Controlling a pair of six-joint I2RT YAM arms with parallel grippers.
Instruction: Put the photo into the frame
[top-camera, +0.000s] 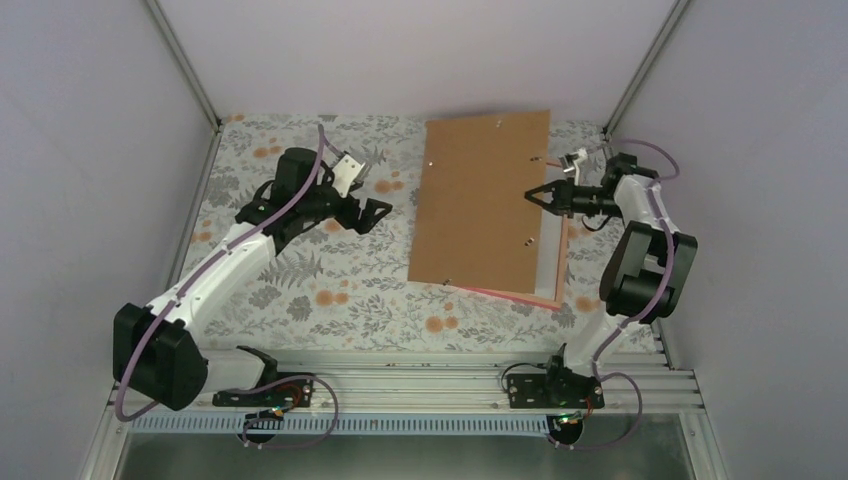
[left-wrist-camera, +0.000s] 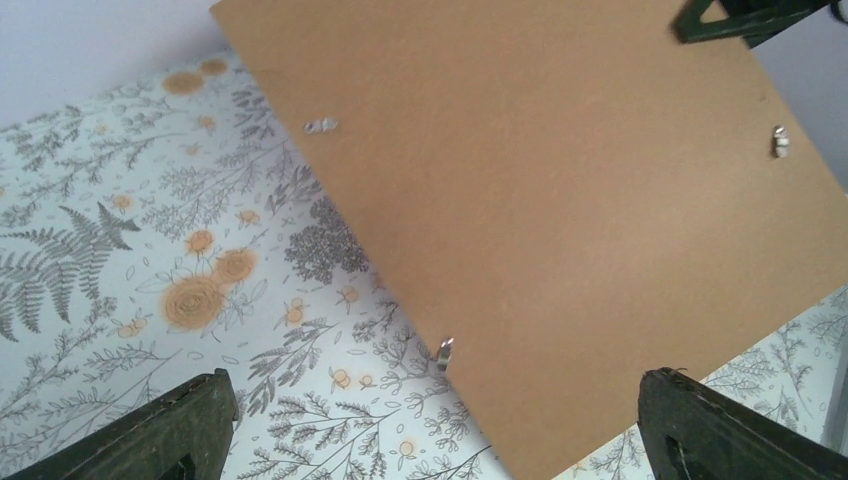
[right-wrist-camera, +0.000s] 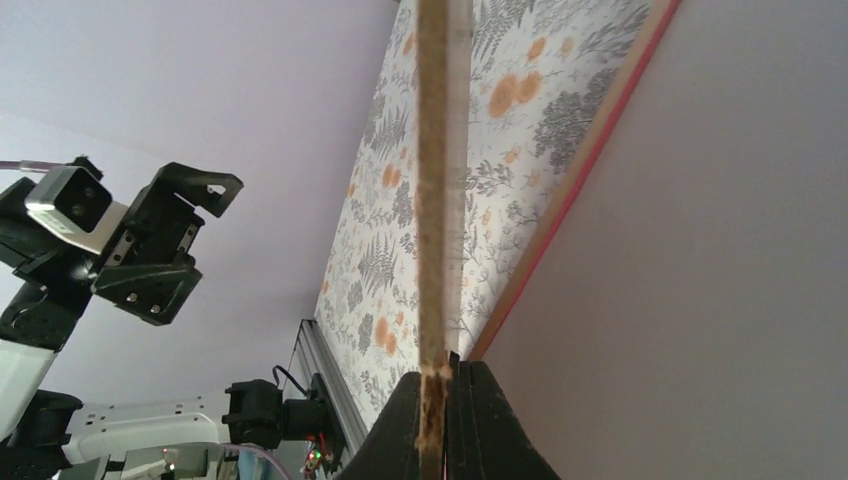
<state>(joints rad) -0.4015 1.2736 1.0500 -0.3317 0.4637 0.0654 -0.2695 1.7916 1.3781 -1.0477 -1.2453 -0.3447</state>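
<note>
My right gripper is shut on the right edge of a plain brown board, which it holds tilted above the frame. In the right wrist view the board runs edge-on between the shut fingers. The frame shows only as a thin pink border under the board's near corner, as a light wooden side beyond the board's right edge, and as a pink line. A white strip lies below the board's right side; I cannot tell what it is. The photo is hidden. My left gripper hovers open to the left of the board, holding nothing.
A floral cloth covers the table. Small metal tabs stick out along the board's edges. Grey walls close in the left, back and right sides. An aluminium rail with both arm bases runs along the near edge.
</note>
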